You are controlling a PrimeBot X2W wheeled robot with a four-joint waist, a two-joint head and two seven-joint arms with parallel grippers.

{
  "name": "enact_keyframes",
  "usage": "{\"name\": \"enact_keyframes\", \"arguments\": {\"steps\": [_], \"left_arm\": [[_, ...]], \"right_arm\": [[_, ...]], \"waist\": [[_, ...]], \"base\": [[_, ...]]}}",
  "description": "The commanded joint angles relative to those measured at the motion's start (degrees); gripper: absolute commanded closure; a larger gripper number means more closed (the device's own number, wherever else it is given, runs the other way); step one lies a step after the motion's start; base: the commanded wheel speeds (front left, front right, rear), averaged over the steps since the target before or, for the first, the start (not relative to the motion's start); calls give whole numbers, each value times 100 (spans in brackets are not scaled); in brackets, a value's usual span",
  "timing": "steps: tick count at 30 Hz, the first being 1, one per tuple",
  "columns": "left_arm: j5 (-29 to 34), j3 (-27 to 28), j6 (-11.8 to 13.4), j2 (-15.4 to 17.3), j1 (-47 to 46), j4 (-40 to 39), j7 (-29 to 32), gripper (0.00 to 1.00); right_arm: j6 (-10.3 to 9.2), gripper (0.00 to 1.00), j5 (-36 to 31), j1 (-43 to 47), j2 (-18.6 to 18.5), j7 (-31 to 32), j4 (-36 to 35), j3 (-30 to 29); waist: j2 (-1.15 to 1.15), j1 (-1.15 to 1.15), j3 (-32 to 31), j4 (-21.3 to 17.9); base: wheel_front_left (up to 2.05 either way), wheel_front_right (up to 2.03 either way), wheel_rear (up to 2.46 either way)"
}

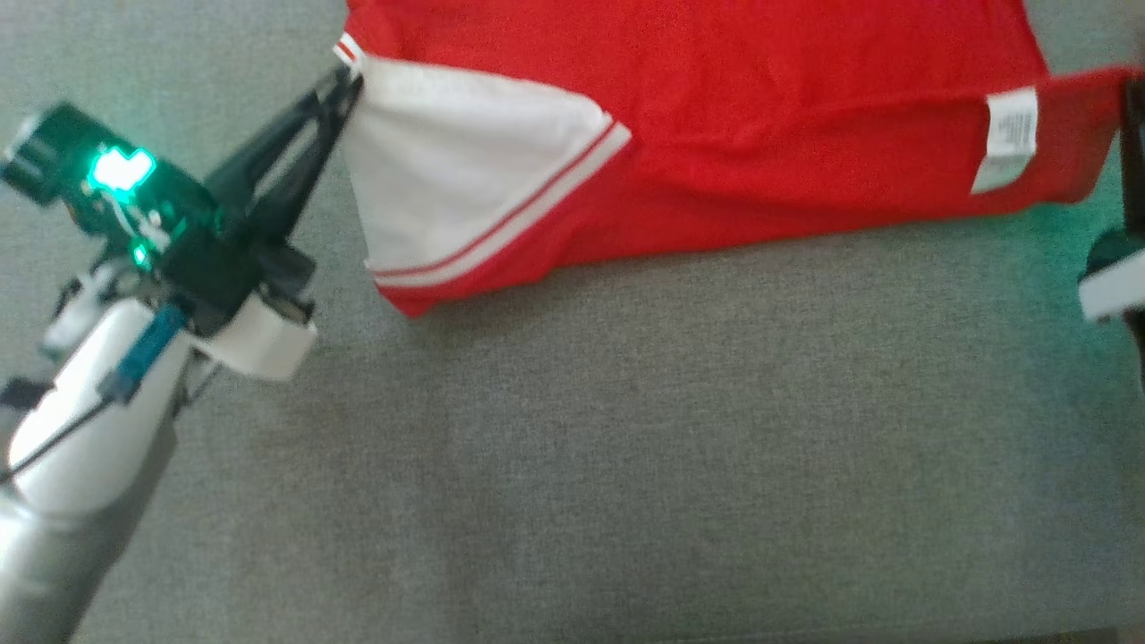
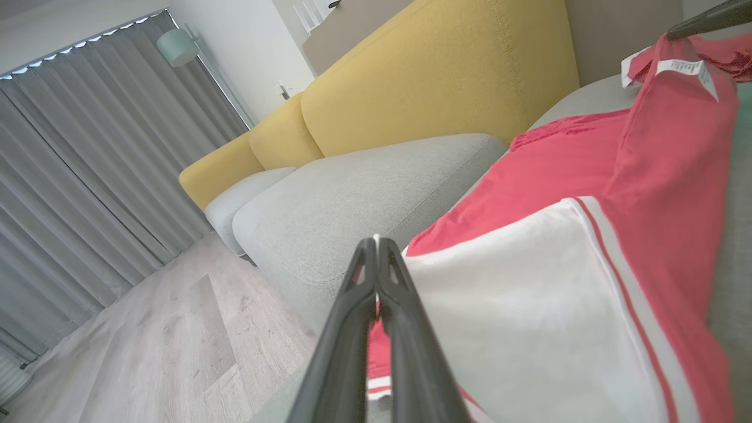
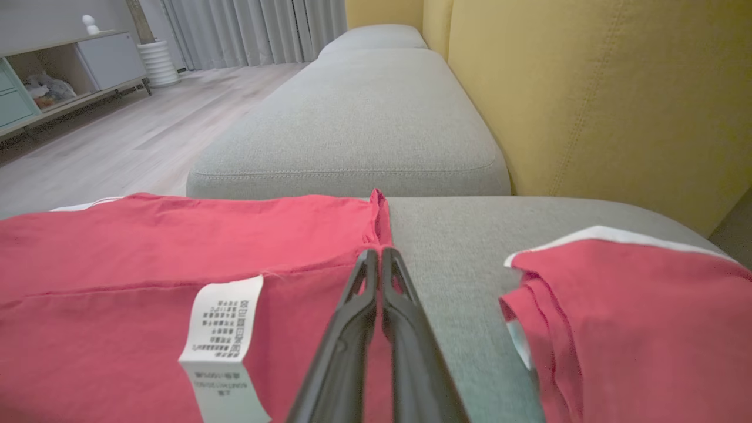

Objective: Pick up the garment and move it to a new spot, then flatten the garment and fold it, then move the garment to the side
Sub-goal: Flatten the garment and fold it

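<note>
On grey sofa seat [image 1: 626,447]: red garment [image 1: 760,134], corners pinched by clenched left end effector [image 1: 347,80] and right end effector [image 3: 379,254]

A grey fabric sofa seat cushion [image 1: 626,447] with a yellow backrest [image 3: 617,88] behind it. A red garment [image 1: 760,116] with a white, red-striped sleeve lies across the cushion's far part, its white care label [image 1: 1009,134] showing.

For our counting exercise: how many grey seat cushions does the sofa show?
3. In the right wrist view, the near cushion lies under the garment, the middle cushion sits beyond it, and the far cushion past that. Others may be hidden.
</note>
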Motion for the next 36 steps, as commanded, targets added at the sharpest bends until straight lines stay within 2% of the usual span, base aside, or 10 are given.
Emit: {"name": "enact_keyframes", "arguments": {"steps": [1, 10, 11, 12, 13, 19, 22, 28, 36], "left_arm": [[50, 292, -14, 194, -298, -82, -12, 100], [237, 295, -34, 37, -949, 265, -12, 100], [229, 303, -19, -23, -995, 377, -12, 23], [203, 323, 3, -67, -998, 433, -12, 0], [168, 351, 43, -120, -974, 483, -12, 0], [-512, 830, 417, -632, -147, 577, -12, 0], [-899, 1019, 491, -969, 497, 534, -12, 0], [-1397, 1087, 365, -1530, 1437, 683, -12, 0], [-1507, 782, 97, -1713, 1736, 1154, 13, 0]], "right_arm": [[-4, 100, -22, -132, -131, -59, -91, 88], [-4, 100, 24, -969, -226, -187, 608, 540], [-4, 100, 29, -1066, -222, -188, 800, 610], [-4, 76, 7, -1104, -214, -221, 892, 634], [-4, 0, -28, -1137, -196, -282, 983, 639], [-4, 0, -98, -1088, 51, -705, 1441, 641], [-4, 0, -85, -952, 138, -828, 1554, 638], [-4, 0, -19, -721, 239, -946, 1680, 660], [-4, 0, 46, -691, 245, -998, 1742, 712]], "waist": [[0, -1, 79, -16], [0, -1, 321, 5], [0, -1, 334, 14], [0, -1, 334, 19], [0, -1, 323, 21], [0, -1, 80, 22], [0, -1, -49, 48], [0, -1, -199, 75], [0, -1, -212, 31]], "base": [[0, 0, 0], [0, 0, 0], [0, 0, 0], [0, 0, 0], [0, 0, 0], [0, 0, 0], [0, 0, 0], [0, 0, 0], [0, 0, 0]]}}
